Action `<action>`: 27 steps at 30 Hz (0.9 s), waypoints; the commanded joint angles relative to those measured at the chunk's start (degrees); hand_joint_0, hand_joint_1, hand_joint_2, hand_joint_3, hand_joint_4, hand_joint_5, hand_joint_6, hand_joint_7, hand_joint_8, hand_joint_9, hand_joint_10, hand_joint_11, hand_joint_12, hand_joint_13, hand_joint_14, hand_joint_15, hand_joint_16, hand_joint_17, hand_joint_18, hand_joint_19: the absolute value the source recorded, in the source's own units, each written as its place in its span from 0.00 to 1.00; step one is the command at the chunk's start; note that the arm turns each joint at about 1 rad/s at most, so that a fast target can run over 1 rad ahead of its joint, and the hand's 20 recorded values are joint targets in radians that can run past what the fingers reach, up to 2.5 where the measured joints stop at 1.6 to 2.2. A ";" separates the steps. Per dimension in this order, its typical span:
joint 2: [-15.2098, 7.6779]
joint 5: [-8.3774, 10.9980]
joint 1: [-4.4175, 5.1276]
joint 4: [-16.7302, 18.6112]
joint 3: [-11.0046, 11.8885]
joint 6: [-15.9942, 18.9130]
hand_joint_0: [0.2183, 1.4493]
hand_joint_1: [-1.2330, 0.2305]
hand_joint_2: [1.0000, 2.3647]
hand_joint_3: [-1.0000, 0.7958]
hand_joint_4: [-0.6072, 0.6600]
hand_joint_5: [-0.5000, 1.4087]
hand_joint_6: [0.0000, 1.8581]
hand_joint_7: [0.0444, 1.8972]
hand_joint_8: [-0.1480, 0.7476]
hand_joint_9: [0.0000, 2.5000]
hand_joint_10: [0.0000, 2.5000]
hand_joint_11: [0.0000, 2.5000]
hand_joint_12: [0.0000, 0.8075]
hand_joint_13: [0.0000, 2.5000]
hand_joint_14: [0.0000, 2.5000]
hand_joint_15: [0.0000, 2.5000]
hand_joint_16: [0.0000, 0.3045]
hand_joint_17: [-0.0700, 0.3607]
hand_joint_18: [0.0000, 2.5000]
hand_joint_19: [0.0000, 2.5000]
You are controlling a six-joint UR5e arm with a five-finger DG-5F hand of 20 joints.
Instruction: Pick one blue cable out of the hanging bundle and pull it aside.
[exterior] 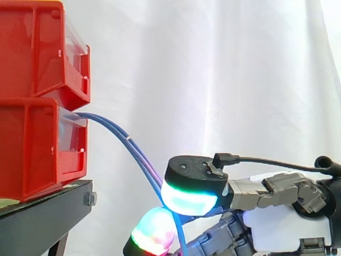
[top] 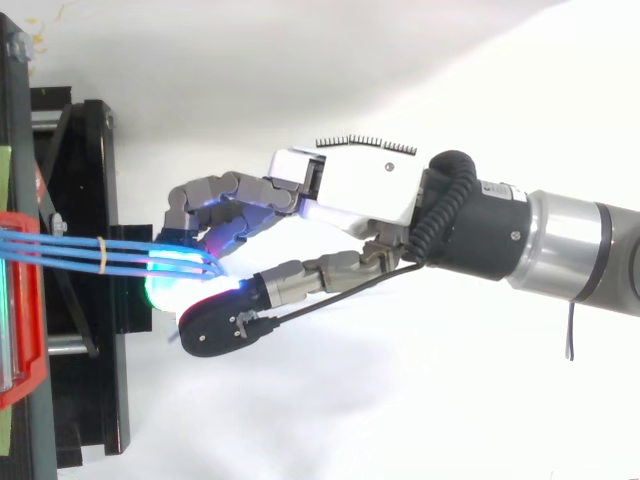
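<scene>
Side view, blue cables: thin, smooth and glossy, they leave the lower of two stacked red bins and droop in a long curve toward the lower right, before the white curtain.
Side view, hand: it is low at the right, and the strands run down between two rounded, glowing fingertips, one green-white and one magenta-green.
Side view, black stand: a matte, square-edged shelf under the hard plastic bins.
Top view, hand: its fingers are curled and the thumb is brought in, closing on the blue cables where they end in the glow. I cannot tell whether one strand or several are caught.
Top view, tie: a small pale band holds the strands together just beside the stand.
Step in hand, as I judge it: singling out a strand. A light pinch on the outermost one only, then a slow sideways draw, would suit. The tie will likely resist and drag its neighbours along.
</scene>
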 commanded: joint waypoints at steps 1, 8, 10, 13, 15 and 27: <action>-0.05 -0.15 -0.14 0.11 0.02 -0.55 0.28 0.43 0.00 0.32 0.64 0.22 0.28 0.66 0.53 0.28 0.00 0.09 0.44 0.17 0.00 0.08 0.17 0.44 0.17 0.18; -0.05 -0.06 -0.23 -0.15 0.89 -0.63 0.28 0.43 0.00 0.31 0.64 0.22 0.27 0.68 0.53 0.28 0.00 0.09 0.44 0.17 0.00 0.08 0.17 0.44 0.17 0.18; -0.05 -0.23 -0.23 -0.24 0.98 -0.72 0.27 0.45 0.00 0.30 0.66 0.22 0.27 0.65 0.53 0.28 0.00 0.09 0.45 0.17 0.00 0.08 0.18 0.44 0.17 0.18; -0.14 -0.32 -0.23 0.11 0.98 -1.34 0.26 0.49 0.00 0.29 0.68 0.21 0.27 0.60 0.53 0.27 0.00 0.09 0.46 0.16 0.00 0.08 0.18 0.45 0.16 0.19; -0.05 -0.23 -0.23 0.11 0.98 -1.43 0.26 0.50 0.00 0.29 0.70 0.21 0.27 0.59 0.53 0.27 0.00 0.09 0.46 0.16 0.00 0.08 0.18 0.45 0.16 0.19; -0.14 -0.50 -0.76 -3.23 3.71 -3.97 0.23 0.60 0.00 0.28 0.70 0.20 0.27 0.55 0.55 0.26 0.00 0.08 0.48 0.15 0.00 0.08 0.19 0.47 0.14 0.19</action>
